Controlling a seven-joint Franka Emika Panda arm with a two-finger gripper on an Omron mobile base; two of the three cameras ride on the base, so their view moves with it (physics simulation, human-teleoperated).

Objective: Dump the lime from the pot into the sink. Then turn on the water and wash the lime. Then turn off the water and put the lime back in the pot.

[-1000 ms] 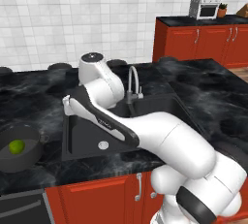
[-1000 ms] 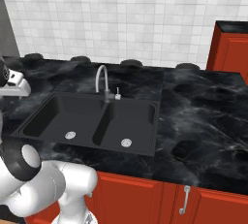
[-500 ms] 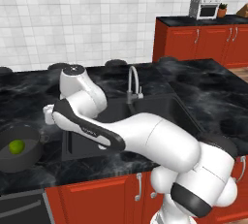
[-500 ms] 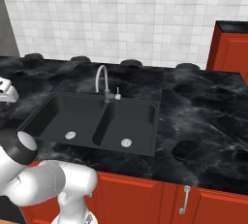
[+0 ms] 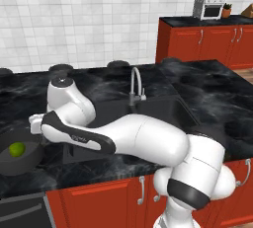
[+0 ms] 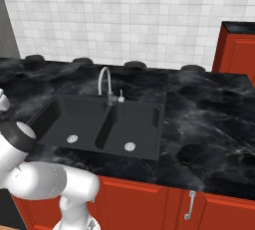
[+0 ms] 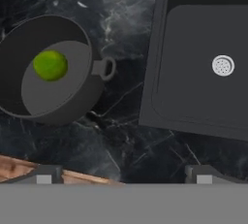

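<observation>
**Lime seen in the pot beside the sink, pincer spread above the counter**

The sink (image 6: pixel 102 127) was taken as the landmark: a matte black rectangular unit of two basins, set flush into a glossy black counter (image 6: pixel 204 124) veined with pale marbling. A small round silver drain (image 7: pixel 223 66), finely perforated, was seen in the floor of one basin from the hand view, and one drain was seen in each basin from the right base view. A slim grey gooseneck faucet (image 6: pixel 105 82) was seen curving up from the sink's back edge. A wall of white square tiles (image 6: pixel 124 20) was seen behind the sink, and red cabinet fronts (image 6: pixel 149 204) with thin metal handles below it.

The pot (image 7: pixel 46 70) was found on the counter just beside the sink's outer edge, apart from it. It was round, of dull dark grey metal, wide-mouthed and smooth-walled, with a small loop handle (image 7: pixel 107 68) turned toward the sink. The lime (image 7: pixel 50 65), a small, smooth, yellow-green ball, was seen lying on the pot's flat floor, away from the sink-side wall. In the left base view the lime (image 5: pixel 17 148) was likewise seen inside the pot (image 5: pixel 22 155).

The gripper (image 7: pixel 123 179) was seen with its two dark finger tips (image 7: pixel 44 175) set wide apart and nothing held between them. It was held over the strip of counter between pot and sink. The pot and the lime were seen clear of both tips, off to the side away from the sink, untouched.
</observation>
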